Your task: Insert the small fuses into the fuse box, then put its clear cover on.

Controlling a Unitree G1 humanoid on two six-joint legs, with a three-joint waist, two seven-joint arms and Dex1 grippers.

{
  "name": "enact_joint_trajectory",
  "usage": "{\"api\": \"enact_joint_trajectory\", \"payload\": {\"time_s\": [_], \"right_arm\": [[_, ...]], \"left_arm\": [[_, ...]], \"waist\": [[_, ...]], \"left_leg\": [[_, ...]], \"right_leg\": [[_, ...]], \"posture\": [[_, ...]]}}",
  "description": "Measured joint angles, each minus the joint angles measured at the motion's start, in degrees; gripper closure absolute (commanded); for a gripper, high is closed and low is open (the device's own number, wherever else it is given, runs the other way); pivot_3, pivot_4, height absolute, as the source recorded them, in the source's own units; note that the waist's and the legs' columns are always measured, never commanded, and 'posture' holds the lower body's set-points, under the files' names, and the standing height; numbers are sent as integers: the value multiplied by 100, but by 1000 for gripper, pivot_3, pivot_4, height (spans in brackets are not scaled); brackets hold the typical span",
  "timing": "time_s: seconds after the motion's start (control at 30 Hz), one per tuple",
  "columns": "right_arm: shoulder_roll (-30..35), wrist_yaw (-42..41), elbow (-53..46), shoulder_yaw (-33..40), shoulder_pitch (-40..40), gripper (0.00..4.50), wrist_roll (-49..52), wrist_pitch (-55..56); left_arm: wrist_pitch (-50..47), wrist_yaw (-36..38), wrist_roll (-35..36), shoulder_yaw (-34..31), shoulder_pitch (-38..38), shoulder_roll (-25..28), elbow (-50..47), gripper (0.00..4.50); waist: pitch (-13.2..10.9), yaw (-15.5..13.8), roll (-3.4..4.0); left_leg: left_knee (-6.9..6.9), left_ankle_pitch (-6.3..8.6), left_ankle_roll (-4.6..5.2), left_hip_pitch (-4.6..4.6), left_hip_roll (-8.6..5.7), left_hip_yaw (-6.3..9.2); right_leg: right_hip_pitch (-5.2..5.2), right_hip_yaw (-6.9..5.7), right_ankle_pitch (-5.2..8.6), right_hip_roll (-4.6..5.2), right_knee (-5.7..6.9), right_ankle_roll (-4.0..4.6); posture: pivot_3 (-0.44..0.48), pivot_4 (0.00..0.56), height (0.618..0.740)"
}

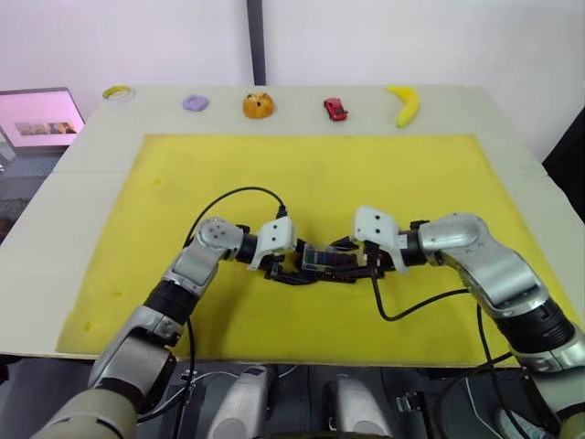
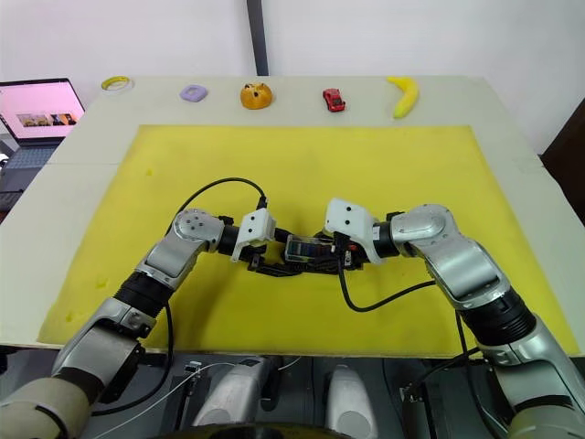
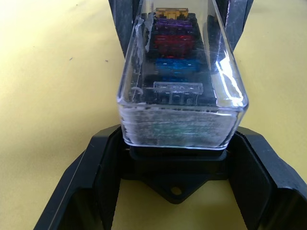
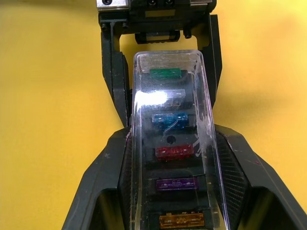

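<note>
**A:** White wall behind, pale tabletop (image 1: 82, 192) with a yellow mat (image 1: 320, 174) over most of it. Where's the fuse box?

**B:** Fuse box (image 1: 325, 260) is held above the mat near the front-middle, between the two end effectors. Clear cover (image 3: 180, 72) is already on top of it.

**A:** Fuses?

**B:** Small fuses (image 4: 173, 152) are seated in a row under the cover. Right wrist view shows green, a clear or pale one, blue, red, purple, orange-amber, in that order.

**A:** Left end effector state?

**B:** Left end effector (image 3: 180, 158) has its fingers spread wide, one on each side of the box end. Fingers (image 3: 93, 172) stand just beside the box walls and most likely touch them. Most likely clamped on the fuse box.

**A:** Right one?

**B:** Right end effector (image 4: 175, 158) is at the opposite end, fingers (image 4: 103, 177) straddling the covered box, close along both long sides. Most likely gripping the fuse box too.

**A:** Anything else on the tabletop?

**B:** Far edge, off the mat: yellow tape ring (image 1: 117, 92), purple piece (image 1: 195, 102), orange fruit-like object (image 1: 258, 105), red toy car (image 1: 335, 109), banana (image 1: 405, 104). Laptop (image 1: 38, 117) with a lit screen off to the left. Black cables (image 1: 239, 194) loop from both wrists across the mat.
</note>
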State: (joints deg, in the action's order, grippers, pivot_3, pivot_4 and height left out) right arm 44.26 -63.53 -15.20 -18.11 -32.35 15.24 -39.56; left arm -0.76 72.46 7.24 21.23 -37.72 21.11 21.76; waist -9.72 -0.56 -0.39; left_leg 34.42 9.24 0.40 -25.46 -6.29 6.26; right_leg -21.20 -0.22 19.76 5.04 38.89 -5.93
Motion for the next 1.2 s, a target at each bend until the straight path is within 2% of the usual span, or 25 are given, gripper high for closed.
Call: {"api": "enact_joint_trajectory", "payload": {"time_s": [0.27, 0.7, 1.2], "right_arm": [[-31, -82, 176, -234, -197, 2791, -167, 71], [138, 114, -440, -191, 78, 2791, -341, -109], [79, -69, -124, -163, -149, 2791, -35, -649]], "left_arm": [[-8, -32, -38, -2, 1, -25, 12, 1927], [-5, -29, -53, -1, 14, -89, 11, 1927], [-16, -44, -60, -2, 51, -108, -14, 1927]], "waist": [[1, -3, 0], [2, -19, -1], [3, -20, -1]], "left_leg": [[5, 0, 0, 1, 0, 1], [8, 1, 1, -1, -4, 4], [15, 5, 5, 0, -5, 7]], "right_leg": [[2, -1, 0, 0, 0, -1], [2, -3, -1, 2, 0, -2], [9, -6, -1, 3, 0, -2]], "posture": [[0, 150, 735], [0, 150, 735], [0, 150, 735]]}}
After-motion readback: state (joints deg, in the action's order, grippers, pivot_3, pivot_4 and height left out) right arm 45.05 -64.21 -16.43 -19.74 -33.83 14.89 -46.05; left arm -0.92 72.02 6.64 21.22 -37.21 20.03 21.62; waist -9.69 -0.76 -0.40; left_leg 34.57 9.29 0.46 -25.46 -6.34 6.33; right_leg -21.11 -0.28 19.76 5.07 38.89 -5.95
